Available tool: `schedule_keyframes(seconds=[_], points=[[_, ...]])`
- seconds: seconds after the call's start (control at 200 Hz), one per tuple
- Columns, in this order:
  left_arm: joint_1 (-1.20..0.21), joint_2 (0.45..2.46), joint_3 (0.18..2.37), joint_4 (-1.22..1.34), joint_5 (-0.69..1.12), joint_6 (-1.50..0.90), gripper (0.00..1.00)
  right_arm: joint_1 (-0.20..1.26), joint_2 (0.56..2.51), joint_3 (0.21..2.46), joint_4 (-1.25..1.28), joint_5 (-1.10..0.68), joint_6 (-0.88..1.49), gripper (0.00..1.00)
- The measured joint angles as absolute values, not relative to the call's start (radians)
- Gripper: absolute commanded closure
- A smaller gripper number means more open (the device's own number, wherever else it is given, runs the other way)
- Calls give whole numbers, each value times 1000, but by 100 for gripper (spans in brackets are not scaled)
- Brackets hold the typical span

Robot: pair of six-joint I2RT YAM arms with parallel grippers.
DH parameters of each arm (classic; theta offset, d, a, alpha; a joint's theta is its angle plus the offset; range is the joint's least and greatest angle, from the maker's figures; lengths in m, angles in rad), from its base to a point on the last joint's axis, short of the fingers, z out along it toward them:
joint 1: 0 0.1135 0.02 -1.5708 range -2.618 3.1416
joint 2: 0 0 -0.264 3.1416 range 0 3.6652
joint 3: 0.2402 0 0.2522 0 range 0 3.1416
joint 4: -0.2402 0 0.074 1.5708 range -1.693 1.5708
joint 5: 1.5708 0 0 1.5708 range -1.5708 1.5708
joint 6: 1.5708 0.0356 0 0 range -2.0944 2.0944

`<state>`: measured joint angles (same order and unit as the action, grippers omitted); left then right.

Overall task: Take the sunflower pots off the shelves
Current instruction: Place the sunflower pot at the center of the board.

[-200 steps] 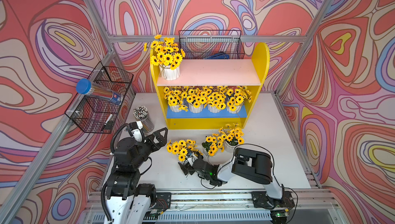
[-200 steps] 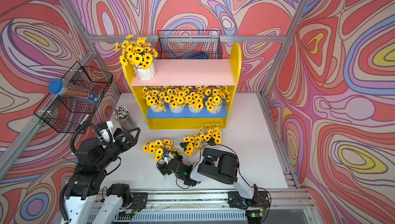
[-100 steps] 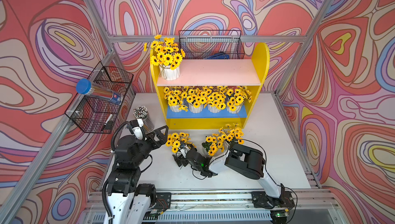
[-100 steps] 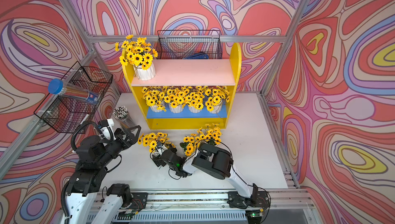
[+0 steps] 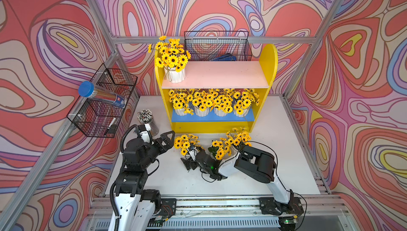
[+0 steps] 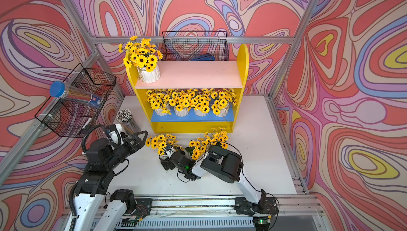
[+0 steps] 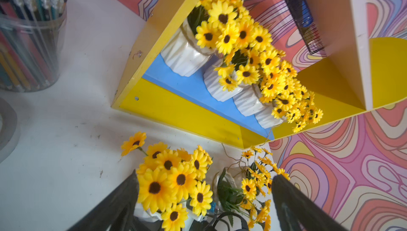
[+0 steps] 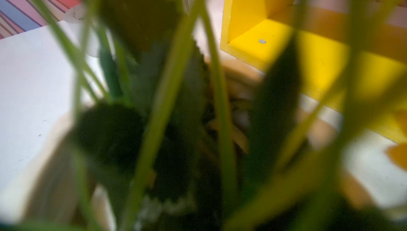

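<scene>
Right tool (image 5: 188,165) spread wide, low on white table (image 5: 275,152), just beside small white ribbed sunflower pot (image 5: 185,144), mid-table. Left tool (image 5: 170,141) open, raised.

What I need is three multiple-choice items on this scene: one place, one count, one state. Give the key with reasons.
1. Where on the pink upper board does the lone sunflower pot stand? A) end nearer the cup of pencils B) middle C) other end
2. How many sunflower pots stand on the blue lower board? A) two B) four C) six
3. The left gripper is: A) shut on a pot B) shut on a pencil C) open
Key: 1A, it stands on the cup's side; 2B, four white pots in a row; 3C, its jaws stand wide apart.
</scene>
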<state>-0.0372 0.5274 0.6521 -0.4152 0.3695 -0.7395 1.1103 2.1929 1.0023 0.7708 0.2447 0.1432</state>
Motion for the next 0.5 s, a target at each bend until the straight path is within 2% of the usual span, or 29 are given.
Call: schedule_keyframes(seconds=[0.275, 0.501], points=[[-42, 517, 579, -575, 290, -817, 10, 1098, 2193, 1007, 770, 215, 174, 2], [-99, 494, 488, -638, 247, -908, 22, 1096, 2207, 1034, 759, 220, 189, 2]])
